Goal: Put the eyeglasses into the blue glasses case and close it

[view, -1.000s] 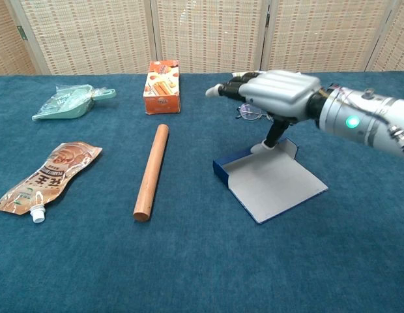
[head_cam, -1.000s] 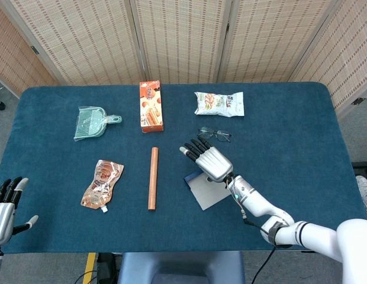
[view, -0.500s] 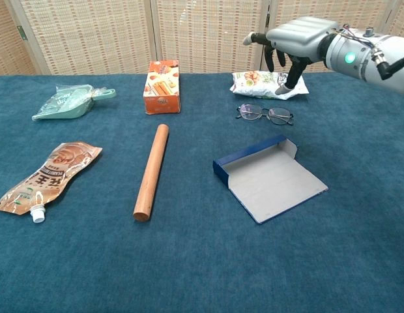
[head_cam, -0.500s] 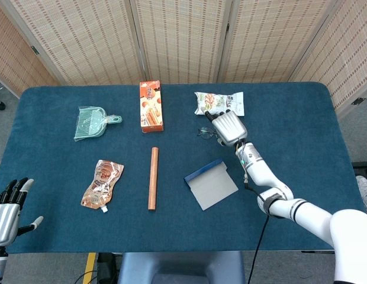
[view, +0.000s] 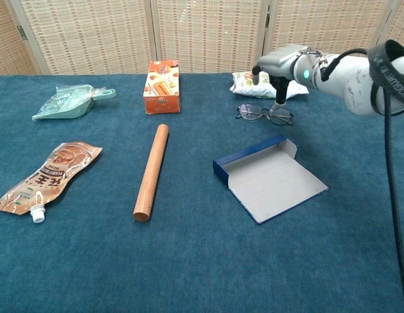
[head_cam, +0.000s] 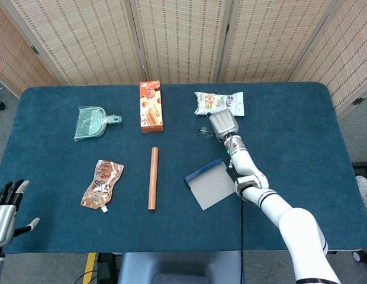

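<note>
Fingers of my right hand (view: 280,65) point down over the one pair of eyeglasses (view: 264,114), a fingertip reaching the right lens or just above it (I cannot tell whether it touches), and I cannot tell whether anything is pinched. In the head view the hand covers most of the frames, with only the left lens showing beside it. The glasses lie flat on the table (head_cam: 290,142), not yet in the case.

One blue glasses case (view: 270,179) lies open just in front of the eyeglasses, nearer my body, its lid spread flat and its grey lining up. One snack bag (head_cam: 219,103) sits just behind my right hand, toward the far edge.

Further left I count one orange box (head_cam: 151,106), one wooden stick (head_cam: 153,178) lying lengthwise, one green dustpan (head_cam: 92,123) and one spouted pouch (head_cam: 102,184), all well apart from one another.

Open cloth stretches right of the case to the table's right edge, and along the near edge too. My left hand (head_cam: 6,204) hangs at the near left corner, fingers spread, holding nothing.
</note>
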You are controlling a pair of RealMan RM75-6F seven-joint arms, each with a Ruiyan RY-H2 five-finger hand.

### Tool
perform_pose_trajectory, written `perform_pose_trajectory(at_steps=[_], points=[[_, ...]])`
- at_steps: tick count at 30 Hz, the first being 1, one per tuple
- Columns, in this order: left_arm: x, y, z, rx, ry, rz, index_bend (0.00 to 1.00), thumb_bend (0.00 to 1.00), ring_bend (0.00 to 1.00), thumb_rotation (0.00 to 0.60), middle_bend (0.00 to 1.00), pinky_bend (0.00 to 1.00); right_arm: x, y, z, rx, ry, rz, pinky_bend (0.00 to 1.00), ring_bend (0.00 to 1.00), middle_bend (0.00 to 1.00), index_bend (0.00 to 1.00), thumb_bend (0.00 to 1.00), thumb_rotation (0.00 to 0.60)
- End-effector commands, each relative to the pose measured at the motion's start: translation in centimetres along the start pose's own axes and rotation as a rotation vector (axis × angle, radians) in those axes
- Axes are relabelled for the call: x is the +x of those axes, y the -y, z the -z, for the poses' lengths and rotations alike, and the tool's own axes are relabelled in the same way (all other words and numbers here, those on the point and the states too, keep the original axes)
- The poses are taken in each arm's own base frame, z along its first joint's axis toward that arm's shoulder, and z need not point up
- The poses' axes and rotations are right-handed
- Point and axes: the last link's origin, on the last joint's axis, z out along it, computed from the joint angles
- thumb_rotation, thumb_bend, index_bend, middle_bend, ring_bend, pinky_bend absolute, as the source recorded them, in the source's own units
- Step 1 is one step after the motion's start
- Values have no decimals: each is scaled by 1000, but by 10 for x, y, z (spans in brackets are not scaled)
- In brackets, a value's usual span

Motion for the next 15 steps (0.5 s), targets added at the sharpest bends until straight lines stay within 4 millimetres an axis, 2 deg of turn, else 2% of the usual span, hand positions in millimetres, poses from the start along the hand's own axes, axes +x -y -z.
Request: perform_pose_trajectory(at_steps=[1, 9, 15], points=[[0, 1, 0, 2, 1, 0, 120, 189, 97, 600, 117, 257, -3, 12, -4, 1, 36, -12, 840, 950, 802, 236, 186, 600], [-1, 2, 1, 2, 9, 5, 120, 189, 97, 600, 117, 258, -9, 14, -8, -35, 64, 7, 842, 966, 808, 254, 213, 600], [-1, 2, 2, 0, 17, 14, 121, 188, 97, 600, 117, 258, -13, 15, -8, -59, 81, -1, 856, 983, 823, 331, 226, 600]])
